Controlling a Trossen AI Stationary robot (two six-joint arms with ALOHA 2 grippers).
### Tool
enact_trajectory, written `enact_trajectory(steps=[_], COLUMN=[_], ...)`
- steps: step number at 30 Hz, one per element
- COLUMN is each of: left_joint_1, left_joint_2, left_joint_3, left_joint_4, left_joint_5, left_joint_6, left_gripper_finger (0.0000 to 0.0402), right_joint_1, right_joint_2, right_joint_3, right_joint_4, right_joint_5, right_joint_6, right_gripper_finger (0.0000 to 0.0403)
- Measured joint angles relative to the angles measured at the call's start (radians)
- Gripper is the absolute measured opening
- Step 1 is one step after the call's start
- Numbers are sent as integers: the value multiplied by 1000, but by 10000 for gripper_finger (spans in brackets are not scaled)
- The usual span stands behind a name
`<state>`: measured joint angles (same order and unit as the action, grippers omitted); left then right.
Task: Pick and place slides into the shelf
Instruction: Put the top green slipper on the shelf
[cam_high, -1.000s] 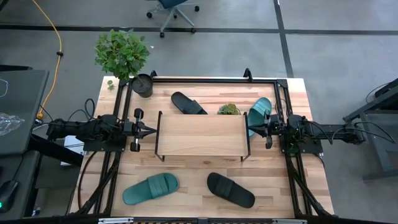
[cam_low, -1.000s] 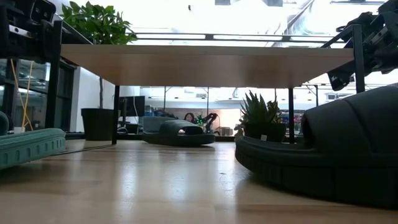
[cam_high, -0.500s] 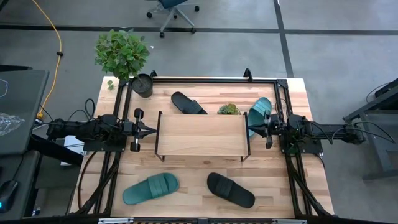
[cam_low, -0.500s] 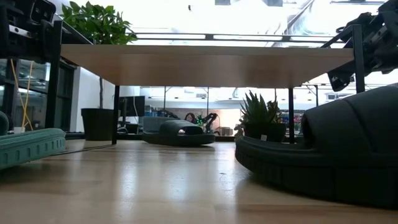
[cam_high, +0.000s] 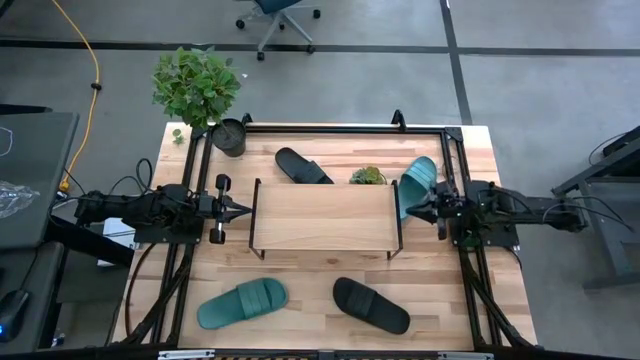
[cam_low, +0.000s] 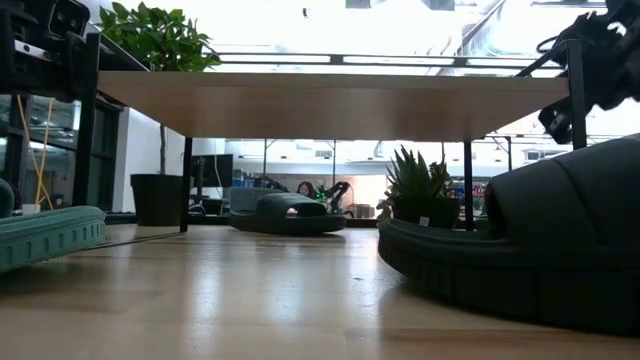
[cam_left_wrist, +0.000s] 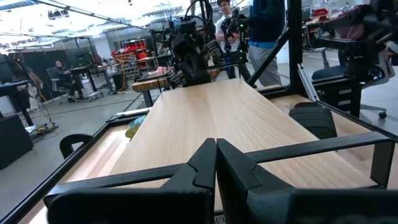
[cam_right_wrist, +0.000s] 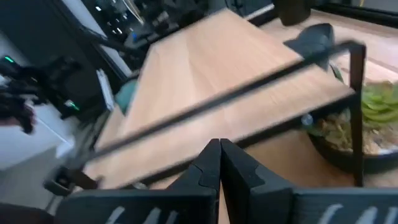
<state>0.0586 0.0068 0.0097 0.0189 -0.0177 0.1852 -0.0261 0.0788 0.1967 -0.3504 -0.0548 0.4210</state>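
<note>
four slides, two teal (cam_high: 243, 303) (cam_high: 417, 184), two black (cam_high: 371, 305) (cam_high: 303, 167); both arms' jaws closed, empty.

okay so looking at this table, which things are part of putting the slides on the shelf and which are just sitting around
Part of the job:
- teal slide near front
- black slide near front
- black slide at back
- teal slide by the right claw
- shelf
- left claw, right claw, both shut

Just lying about:
- large potted plant
- small green plant
</note>
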Motion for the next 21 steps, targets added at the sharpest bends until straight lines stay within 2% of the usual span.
enact_trajectory(steps=[13,18,21], left_joint_1=[0,0,0], left_joint_2=[0,0,0], left_joint_3=[0,0,0], left_joint_4=[0,0,0], left_joint_5=[1,0,0], left_joint_6=[0,0,0], left_gripper_finger=[3,3,3], right_joint_1=[0,0,0], right_joint_2=[0,0,0], right_joint_3=[226,300,324], right_joint_4=[7,133,236], right_joint_5=[-6,1,55], right_joint_6=[25,26,25], right_gripper_finger=[0,0,0])
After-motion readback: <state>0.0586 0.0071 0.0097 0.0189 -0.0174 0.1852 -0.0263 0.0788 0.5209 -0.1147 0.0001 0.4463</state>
